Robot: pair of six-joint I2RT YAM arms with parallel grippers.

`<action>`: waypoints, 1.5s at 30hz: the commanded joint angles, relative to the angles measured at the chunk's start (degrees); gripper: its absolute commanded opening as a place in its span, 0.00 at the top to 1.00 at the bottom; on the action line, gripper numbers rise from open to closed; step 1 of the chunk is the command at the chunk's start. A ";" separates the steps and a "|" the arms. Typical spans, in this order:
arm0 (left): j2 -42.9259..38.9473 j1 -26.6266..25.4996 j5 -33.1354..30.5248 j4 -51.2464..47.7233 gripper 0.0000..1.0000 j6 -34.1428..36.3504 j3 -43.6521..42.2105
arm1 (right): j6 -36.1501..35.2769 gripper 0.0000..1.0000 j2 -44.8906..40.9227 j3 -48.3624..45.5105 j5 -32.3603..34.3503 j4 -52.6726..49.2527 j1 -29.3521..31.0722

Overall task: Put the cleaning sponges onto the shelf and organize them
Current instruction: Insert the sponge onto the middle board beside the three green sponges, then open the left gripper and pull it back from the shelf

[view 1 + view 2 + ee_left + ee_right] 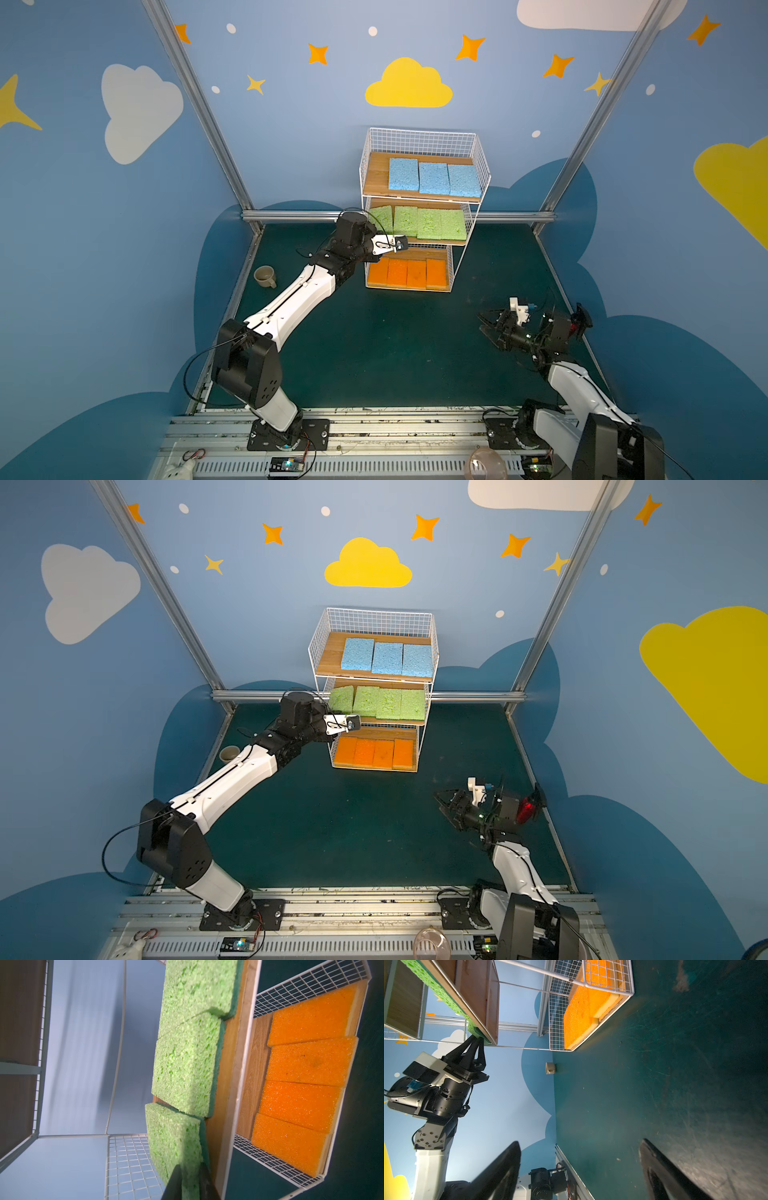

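One three-tier shelf (422, 139) carries three blue sponges (434, 178), four green sponges (428, 223) and four orange sponges (415, 273); one cup (264, 276) sits on the desk (374, 340).

I'm running this from afar in a robot lab cell. Aluminium frame posts (197, 104) hold blue wall panels (291, 145) printed with clouds and stars. A dark green mat (395, 353) covers the floor. The left arm (291, 299) and right arm (573, 382) are bolted to a slotted aluminium rail (395, 430) along the mat's near edge, with a bare circuit board (284, 463) beside it. A white wire shelf (419, 143) stands alone at the far edge.
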 commanded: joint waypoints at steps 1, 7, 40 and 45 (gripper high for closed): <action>0.42 0.39 0.21 1.74 0.73 -0.57 -0.38 | -0.62 0.12 -0.28 0.56 -0.99 0.46 0.24; 0.04 0.47 0.06 1.83 0.68 -0.26 -0.77 | -0.82 0.12 -0.54 0.67 -0.91 0.22 0.29; -37.97 -6.94 3.13 -5.35 0.00 -39.02 -27.08 | -10.96 0.10 -9.42 4.02 15.68 -11.41 1.60; -42.35 -6.46 -4.68 -6.05 0.00 -55.77 -32.85 | -16.32 0.10 -11.99 3.57 27.97 -11.73 4.14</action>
